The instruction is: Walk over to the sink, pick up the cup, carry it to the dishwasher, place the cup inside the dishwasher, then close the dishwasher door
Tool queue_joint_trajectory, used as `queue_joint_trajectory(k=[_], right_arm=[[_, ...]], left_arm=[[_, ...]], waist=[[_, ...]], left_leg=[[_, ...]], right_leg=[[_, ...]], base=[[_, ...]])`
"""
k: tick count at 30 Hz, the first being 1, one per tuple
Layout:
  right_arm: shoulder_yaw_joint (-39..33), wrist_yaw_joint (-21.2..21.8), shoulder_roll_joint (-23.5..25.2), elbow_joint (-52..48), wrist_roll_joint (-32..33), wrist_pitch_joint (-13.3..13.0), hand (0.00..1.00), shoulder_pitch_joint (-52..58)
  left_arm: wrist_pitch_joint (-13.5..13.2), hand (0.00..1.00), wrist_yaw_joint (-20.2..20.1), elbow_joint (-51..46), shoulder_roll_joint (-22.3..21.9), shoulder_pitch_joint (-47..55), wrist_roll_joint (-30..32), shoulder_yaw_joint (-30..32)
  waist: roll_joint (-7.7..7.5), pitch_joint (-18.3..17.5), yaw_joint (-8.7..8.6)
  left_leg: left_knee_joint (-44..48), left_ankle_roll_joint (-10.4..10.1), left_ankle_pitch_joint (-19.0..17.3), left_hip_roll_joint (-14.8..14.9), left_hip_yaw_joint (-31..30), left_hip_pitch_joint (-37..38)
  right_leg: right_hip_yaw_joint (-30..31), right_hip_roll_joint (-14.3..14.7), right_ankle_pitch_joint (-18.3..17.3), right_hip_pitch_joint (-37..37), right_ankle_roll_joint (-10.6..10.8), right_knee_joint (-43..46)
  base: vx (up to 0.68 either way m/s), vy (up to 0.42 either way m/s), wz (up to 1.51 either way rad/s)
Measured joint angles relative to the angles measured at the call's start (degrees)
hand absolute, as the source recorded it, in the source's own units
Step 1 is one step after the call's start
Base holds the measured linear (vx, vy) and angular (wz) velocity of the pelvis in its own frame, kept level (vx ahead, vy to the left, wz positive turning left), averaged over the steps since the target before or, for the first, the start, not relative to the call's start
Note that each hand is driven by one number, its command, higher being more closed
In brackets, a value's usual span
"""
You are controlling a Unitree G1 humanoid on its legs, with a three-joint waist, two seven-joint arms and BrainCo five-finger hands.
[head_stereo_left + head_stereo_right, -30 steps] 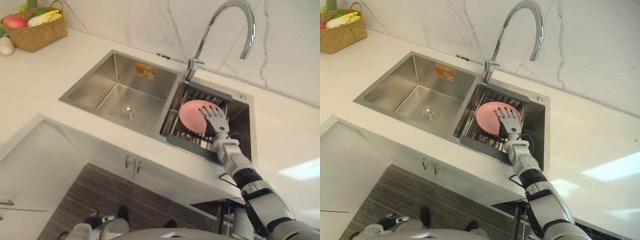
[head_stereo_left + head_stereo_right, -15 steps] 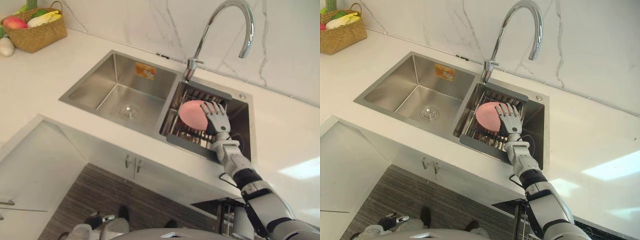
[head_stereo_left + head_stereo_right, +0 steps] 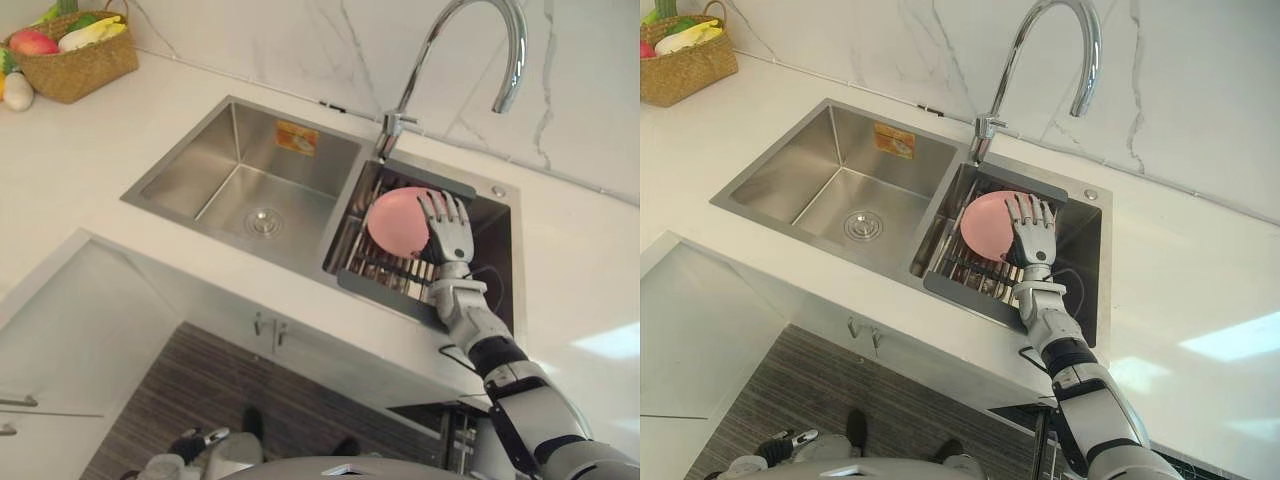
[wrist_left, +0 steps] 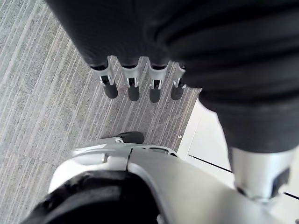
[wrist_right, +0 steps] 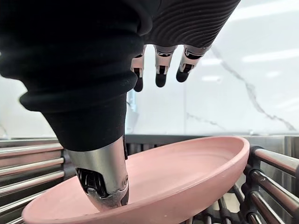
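Step in hand, as judged: pick-up at the sink, grasp not yet closed. No cup is seen. The item reached for is a shallow pink plate [image 3: 395,220], so it is taken as the task's thing.

Nearest, the left hand [image 4: 133,88] is seen in its wrist view hanging over the striped floor [image 4: 42,93], fingers relaxed and straight, nothing held; idle.

Further in, the right arm is brought up from the lower right of the eye views, and the right hand [image 3: 447,225] is set at the plate's right edge, fingers spread wide. In the right wrist view the thumb [image 5: 105,186] is laid inside the plate's hollow, apparently touching it. The fingers [image 5: 160,70] are held straight above and past the far rim, off the plate. No pinch is made yet.

The plate is propped tilted in the wire rack [image 3: 375,270] in the sink's right basin, centre-right of frame. The left basin [image 3: 235,170] lies beside it.

Next move prob. calls for fingers to be curled over the rim against the thumb, then a lift clear of the rack bars. Slip risk is judged real w/ a smooth, tilted plate.

Behind: faucet [image 3: 392,125]; a basket [image 3: 75,60] at upper left on the counter.
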Motion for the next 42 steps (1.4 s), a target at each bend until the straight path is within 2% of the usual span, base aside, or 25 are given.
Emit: queue_joint_trajectory(k=[2, 5, 7, 9, 14, 18, 21, 25, 31, 37, 42], right_arm=[[-0.03, 1.36, -0.25, -0.51, 0.26, 0.68, 0.0, 0.0], [-0.02, 4.45, -0.27, -0.61, 2.8, 0.28, 0.0, -0.13], [-0.02, 6.1, -0.48, -0.61, 5.13, -0.68, 0.0, -0.46], [0.0, 10.17, -1.33, -0.67, 9.73, -3.19, 0.0, -0.74], [0.07, 15.75, -1.22, -0.94, 14.8, -6.17, 0.0, -0.74], [-0.07, 17.78, -1.05, -4.31, 21.52, -7.13, 0.0, -0.44], [-3.6, 18.77, 0.3, -11.66, 25.66, -7.62, 0.0, 2.77], [-5.23, 20.16, 1.5, -15.07, 26.36, -7.93, 0.0, 4.41], [-9.24, 23.27, 2.75, -21.57, 28.6, -8.44, 0.0, 9.57], [-9.25, 33.17, 2.8, -23.74, 27.85, -9.49, 0.0, 13.23], [-9.11, 36.51, 2.67, -23.38, 26.75, -9.44, 0.0, 14.49]], left_arm=[[0.0, 0.0, 0.01, 0.0, -0.07, 0.08, -0.06, 0.02], [0.0, 0.0, 0.01, -0.06, -0.18, 0.08, -0.09, 0.07], [0.0, 0.0, 0.01, -0.12, -0.23, 0.08, -0.15, 0.07], [0.05, 0.0, 0.0, -0.24, -0.32, 0.07, -0.22, 0.07], [0.54, 0.0, -0.09, -0.63, -0.3, 0.08, -0.2, 0.07], [1.41, 0.0, -0.1, -1.44, -0.3, 0.2, -0.09, 0.07], [2.34, 0.0, -0.23, -1.8, -0.3, 0.21, -0.07, 0.1], [2.85, 0.0, -0.23, -1.79, -0.37, 0.24, -0.02, 0.08], [3.74, 0.0, -0.16, -1.74, -0.28, 0.33, -0.03, 0.08], [4.62, 0.0, -0.15, -1.68, 0.22, 0.39, -0.04, 0.08], [4.97, 0.0, 0.01, -1.62, 0.67, 0.39, -0.07, 0.07]], waist=[[0.18, 0.14, -0.01], [0.36, 0.52, 0.01], [0.5, 0.9, 0.0], [0.68, 1.22, -0.01], [0.64, 1.26, -0.05], [0.61, 1.28, -0.07], [0.5, 1.24, -0.44], [0.35, 1.24, -1.61], [-0.13, 0.94, -2.31], [-0.99, 0.32, -3.09], [-1.2, 0.15, -3.27]], left_leg=[[0.0, 0.0, 0.0, -0.18, -0.04, 0.06], [0.0, 0.01, -0.02, -0.25, -0.19, 0.06], [0.0, 0.0, -0.04, -0.23, -0.45, 0.05], [-0.01, 0.0, -0.16, -0.2, -1.04, -0.02], [-0.01, -0.07, -0.22, -0.07, -1.06, 0.25], [0.0, -0.32, -0.52, 0.1, 0.25, 0.46], [0.82, -0.34, -0.79, 0.16, 1.16, 0.57], [2.31, -0.29, -1.09, 0.28, 2.18, 0.62], [2.27, -0.35, -1.63, 0.69, 3.58, 1.38], [2.2, -0.43, -2.14, 0.83, 4.91, 1.43], [2.11, -0.56, -2.27, 0.79, 4.92, 1.38]], right_leg=[[0.06, -0.07, -0.03, 0.0, 0.04, 0.08], [0.05, -0.16, -0.15, 0.0, 0.2, 0.22], [-0.03, -0.16, -0.22, 0.0, 0.18, 0.31], [-0.26, -0.19, -0.45, 0.0, 0.14, 0.57], [-0.29, -0.8, -1.5, -0.2, 0.1, 2.05], [0.94, -0.98, -1.9, -1.22, 0.06, 3.29], [2.06, -1.04, -2.13, -1.59, -0.08, 3.99], [3.23, -1.11, -2.2, -1.61, -0.09, 4.29], [4.5, -0.96, -2.29, -1.82, -0.24, 4.57], [5.28, -0.89, -2.18, -2.29, -0.32, 4.56], [5.27, -0.9, -2.11, -2.31, -0.35, 4.43]], base=[[0.0, 0.0, 0.0], [0.0, -0.002, 0.01], [-0.01, -0.007, 0.03], [-0.01, -0.008, 0.06], [0.0, -0.002, 0.02], [0.0, -0.005, -0.15], [0.02, -0.017, -0.16], [0.0, -0.022, -0.15], [-0.02, -0.015, -0.11], [-0.03, -0.003, -0.04], [-0.01, -0.001, -0.01]])
